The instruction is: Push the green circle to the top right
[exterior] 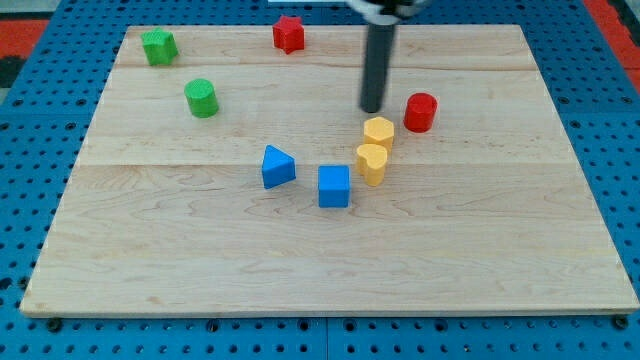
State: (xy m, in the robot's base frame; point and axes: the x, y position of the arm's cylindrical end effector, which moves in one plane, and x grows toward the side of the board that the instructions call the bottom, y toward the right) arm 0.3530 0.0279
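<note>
The green circle (202, 98) is a short green cylinder in the upper left part of the wooden board (480, 260). My tip (373, 108) is the lower end of a dark rod that comes down from the view's top. It stands right of the board's middle, far to the right of the green circle. It is just above the yellow hexagon (378, 131) and left of the red cylinder (421, 111), touching neither.
A green star-like block (158, 46) lies near the top left corner. A red star-like block (288, 33) lies at the top edge. A yellow heart (371, 163), a blue cube (334, 186) and a blue triangle (277, 166) lie near the middle. Blue pegboard surrounds the board.
</note>
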